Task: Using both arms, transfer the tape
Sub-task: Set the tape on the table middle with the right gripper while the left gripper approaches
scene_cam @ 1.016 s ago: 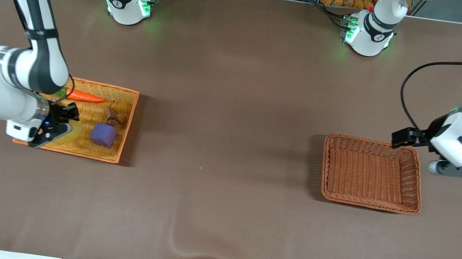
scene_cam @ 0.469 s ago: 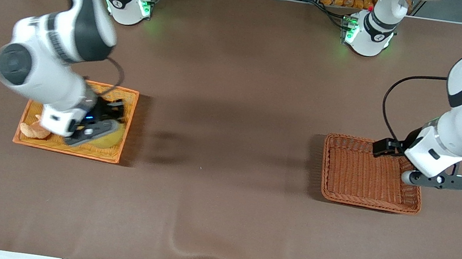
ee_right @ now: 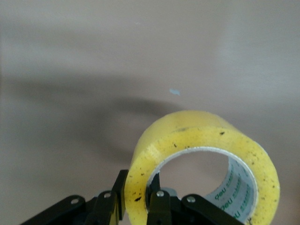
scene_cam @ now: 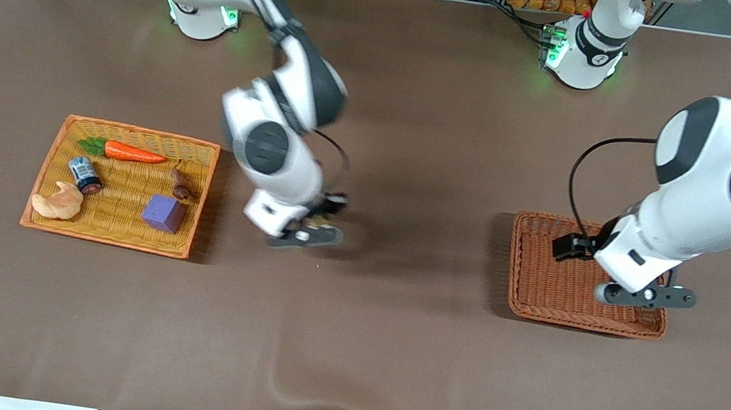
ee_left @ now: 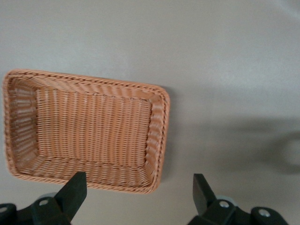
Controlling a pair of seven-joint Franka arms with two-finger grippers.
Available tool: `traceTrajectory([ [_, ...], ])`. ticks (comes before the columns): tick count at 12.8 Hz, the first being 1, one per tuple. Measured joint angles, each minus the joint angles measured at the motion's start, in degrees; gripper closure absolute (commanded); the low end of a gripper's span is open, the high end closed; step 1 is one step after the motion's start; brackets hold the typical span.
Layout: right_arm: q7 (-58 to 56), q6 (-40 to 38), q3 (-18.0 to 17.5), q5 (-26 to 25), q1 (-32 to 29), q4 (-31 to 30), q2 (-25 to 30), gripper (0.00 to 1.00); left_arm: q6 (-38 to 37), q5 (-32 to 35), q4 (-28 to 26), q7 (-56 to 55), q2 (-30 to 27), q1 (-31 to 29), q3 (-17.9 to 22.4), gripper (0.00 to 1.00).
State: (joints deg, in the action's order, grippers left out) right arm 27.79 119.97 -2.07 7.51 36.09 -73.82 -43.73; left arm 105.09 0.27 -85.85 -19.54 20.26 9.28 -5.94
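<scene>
Tape (ee_right: 206, 154) now hangs in my right gripper (scene_cam: 305, 229), its fingers (ee_right: 115, 199) pinched on the wall of the yellowish roll, as the right wrist view shows. A second ago that gripper was down in the yellow tray (scene_cam: 51, 154); it has since lifted out and swung over bare table (scene_cam: 346, 345), between the yellow tray and the brown basket (scene_cam: 515, 269). I judge the pick done and the carry toward the middle under way, with the handover to the other arm yet to come.

My left gripper (scene_cam: 642, 295) has drifted inward too, and is now over the brown basket's edge toward the middle of the table. Its fingers (ee_left: 75, 192) are spread wide with nothing between them, as the left wrist view shows.

Left in the yellow tray are a carrot (scene_cam: 130, 152), a blue-and-white can (scene_cam: 84, 174), a croissant (scene_cam: 57, 201), a purple cube (scene_cam: 164, 212) and a small brown piece (scene_cam: 180, 185). None of these sits between the yellow tray and the brown basket, so I see nothing barring the way. My worry is the thin grip on one wall, which could let the roll tilt when the other arm takes it.
</scene>
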Motion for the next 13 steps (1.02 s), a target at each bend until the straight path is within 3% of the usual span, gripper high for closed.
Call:
traceTrajectory([
  [3, 10.43, 6.82, 0.16, -0.02, 6.22, 4.85, -7.60, 1.00, 2.07, 0.00, 0.06, -2.32, 2.04, 1.81, -0.03, 0.00],
  [8, 17.96, 10.17, 0.21, 0.01, 8.75, 6.66, -10.37, 1.00, 4.81, 0.00, 0.16, -5.18, 4.16, 3.96, -0.02, 0.00],
  [9, 18.13, 10.18, 0.23, 0.01, 8.75, 7.04, -10.86, 0.68, 5.00, 0.00, 0.17, -5.34, 4.33, 4.06, 0.00, 0.00],
  [10, 18.28, 10.19, 0.35, 0.01, 8.75, 7.23, -11.19, 0.23, 5.03, 0.00, 0.17, -5.35, 4.43, 4.07, 0.03, 0.00],
  [11, 18.55, 10.20, 0.56, 0.02, 8.68, 7.34, -11.31, 0.00, 5.06, 0.00, 0.19, -5.35, 4.52, 4.07, 0.08, 0.00],
  [13, 18.70, 10.15, 0.91, 0.01, 8.40, 7.99, -11.30, 0.00, 5.33, 0.00, 0.19, -5.35, 4.76, 4.12, 0.10, 0.00],
])
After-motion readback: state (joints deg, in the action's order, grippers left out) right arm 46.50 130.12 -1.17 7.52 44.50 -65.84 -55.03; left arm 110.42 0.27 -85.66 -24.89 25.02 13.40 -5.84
